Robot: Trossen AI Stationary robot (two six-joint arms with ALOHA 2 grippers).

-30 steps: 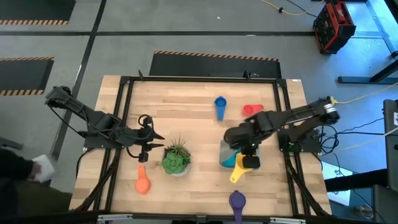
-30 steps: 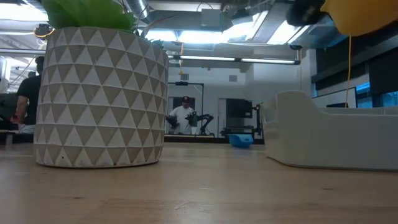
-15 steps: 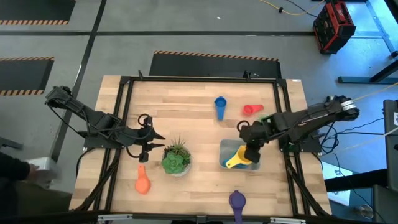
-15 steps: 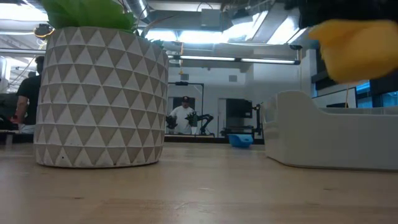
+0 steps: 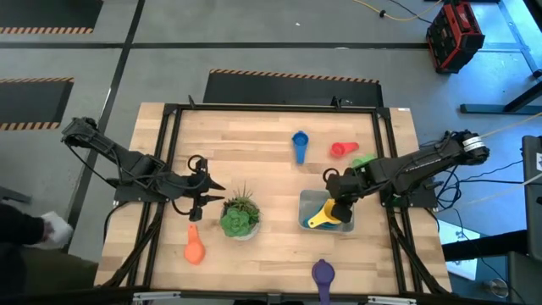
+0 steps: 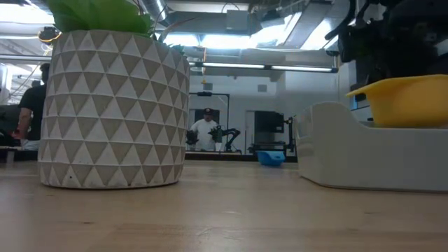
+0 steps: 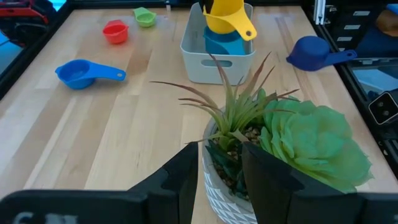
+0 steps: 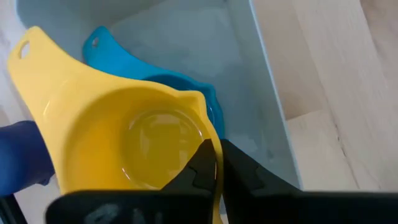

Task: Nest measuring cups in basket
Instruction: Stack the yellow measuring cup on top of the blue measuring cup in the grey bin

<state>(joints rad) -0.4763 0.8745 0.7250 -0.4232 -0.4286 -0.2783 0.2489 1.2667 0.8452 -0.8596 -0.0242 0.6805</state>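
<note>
Lowered since a second ago: yellow cup [image 5: 324, 219], now in basket [image 5: 304, 222] over teal cup [image 8: 155, 74], rim pinched by right fingers [image 8: 205, 165]. Left fingers [image 7: 186, 180] slightly spread near plant [image 5: 240, 214].

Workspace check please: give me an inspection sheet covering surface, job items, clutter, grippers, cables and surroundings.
Surface: wooden table, bare between items.
Job's things: basket holds a teal cup with the yellow cup above it. Blue cup, red cup, green cup, orange cup and purple cup lie loose on the table.
Clutter: potted plant.
Grippers: right gripper shut on the yellow cup's rim over the basket; left gripper waits beside the plant.
Cables: yellow cable near the right arm's base.
Surroundings: red case on the floor; person far behind.
</note>
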